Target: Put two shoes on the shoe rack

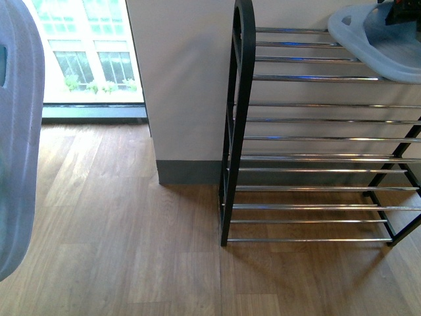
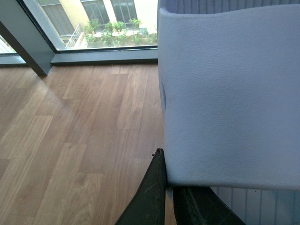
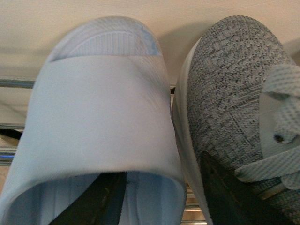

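Note:
A pale blue slide sandal [image 1: 16, 131] hangs close to the camera at the far left of the front view. My left gripper [image 2: 168, 192] is shut on the edge of its strap [image 2: 229, 93], above the wooden floor. The shoe rack [image 1: 316, 138] stands at the right. On its top tier lies a second pale blue sandal [image 1: 381, 46] [image 3: 98, 117], with a grey knit sneaker [image 3: 225, 93] right beside it. My right gripper [image 3: 159, 197] is open: one finger sits under the sandal's strap, the other between sandal and sneaker.
A white wall pillar [image 1: 184, 85] with a grey skirting stands just left of the rack. A floor-level window [image 1: 85, 52] is at the back left. Wooden floor [image 1: 118, 230] spreads in front of both. The rack's lower chrome bars [image 1: 316, 187] carry nothing.

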Motion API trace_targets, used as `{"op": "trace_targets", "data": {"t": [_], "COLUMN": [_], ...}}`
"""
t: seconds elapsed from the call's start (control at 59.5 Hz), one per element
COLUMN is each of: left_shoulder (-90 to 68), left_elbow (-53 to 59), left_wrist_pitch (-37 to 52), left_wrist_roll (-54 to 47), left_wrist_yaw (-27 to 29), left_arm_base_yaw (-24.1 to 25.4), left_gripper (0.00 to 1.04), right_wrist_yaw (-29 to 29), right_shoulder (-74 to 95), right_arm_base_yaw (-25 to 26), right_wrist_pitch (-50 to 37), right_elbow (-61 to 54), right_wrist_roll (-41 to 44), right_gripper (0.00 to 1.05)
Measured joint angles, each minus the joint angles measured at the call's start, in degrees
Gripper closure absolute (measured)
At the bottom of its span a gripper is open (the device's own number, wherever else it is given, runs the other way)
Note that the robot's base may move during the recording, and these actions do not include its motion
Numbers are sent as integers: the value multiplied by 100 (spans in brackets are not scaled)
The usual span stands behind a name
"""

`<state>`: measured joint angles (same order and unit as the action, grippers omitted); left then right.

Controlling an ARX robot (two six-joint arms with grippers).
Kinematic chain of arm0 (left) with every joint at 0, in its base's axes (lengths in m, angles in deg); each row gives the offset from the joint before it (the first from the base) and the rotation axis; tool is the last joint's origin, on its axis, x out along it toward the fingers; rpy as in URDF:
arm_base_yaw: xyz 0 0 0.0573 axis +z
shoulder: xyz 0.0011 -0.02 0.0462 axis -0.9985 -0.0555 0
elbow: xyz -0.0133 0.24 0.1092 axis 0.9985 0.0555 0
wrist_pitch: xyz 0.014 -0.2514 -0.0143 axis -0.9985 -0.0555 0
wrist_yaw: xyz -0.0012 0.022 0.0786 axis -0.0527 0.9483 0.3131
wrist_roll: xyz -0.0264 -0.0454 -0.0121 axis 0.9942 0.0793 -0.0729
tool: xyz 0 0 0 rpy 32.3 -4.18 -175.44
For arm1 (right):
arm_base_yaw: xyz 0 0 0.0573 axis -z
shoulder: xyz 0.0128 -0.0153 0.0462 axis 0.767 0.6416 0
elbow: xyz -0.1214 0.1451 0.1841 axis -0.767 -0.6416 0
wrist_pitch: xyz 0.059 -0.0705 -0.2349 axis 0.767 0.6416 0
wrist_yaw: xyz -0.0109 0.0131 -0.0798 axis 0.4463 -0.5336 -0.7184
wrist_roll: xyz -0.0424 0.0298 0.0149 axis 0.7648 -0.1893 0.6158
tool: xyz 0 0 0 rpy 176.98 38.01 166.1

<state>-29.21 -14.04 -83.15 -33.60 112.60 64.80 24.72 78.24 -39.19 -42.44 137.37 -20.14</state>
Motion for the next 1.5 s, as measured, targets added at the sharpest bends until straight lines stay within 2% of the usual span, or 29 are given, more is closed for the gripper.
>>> {"op": "trace_targets", "data": {"t": [0.134,0.353,0.756,0.908,0.992,1.227,1.328,1.496], "left_shoulder": [0,0,0,0,0,0,0,0], "left_elbow": [0,0,0,0,0,0,0,0], "left_wrist_pitch": [0,0,0,0,0,0,0,0], "left_wrist_roll": [0,0,0,0,0,0,0,0], "left_wrist_yaw": [0,0,0,0,0,0,0,0], "left_arm_base_yaw": [0,0,0,0,0,0,0,0], "left_gripper": [103,103,103,103,103,103,103,103], "right_wrist_yaw": [177,411,1290,1934,2103,2146,2092,1582], "right_shoulder": [-160,-562,-1880,-3067,-3893,-5499,-5939,-6089], "right_arm_base_yaw": [-24,-28,7,116,232,234,269,514], "right_wrist_pitch": [-111,-328,-955,-1934,-2822,-4669,-5108,-5917], "right_elbow": [-203,-640,-2006,-3335,-4301,-6487,-7101,-7897], "right_wrist_roll": [-11,-44,-369,-785,-909,-811,-922,-1316], "right_gripper": [35,8,9,9,9,9,9,9]}}
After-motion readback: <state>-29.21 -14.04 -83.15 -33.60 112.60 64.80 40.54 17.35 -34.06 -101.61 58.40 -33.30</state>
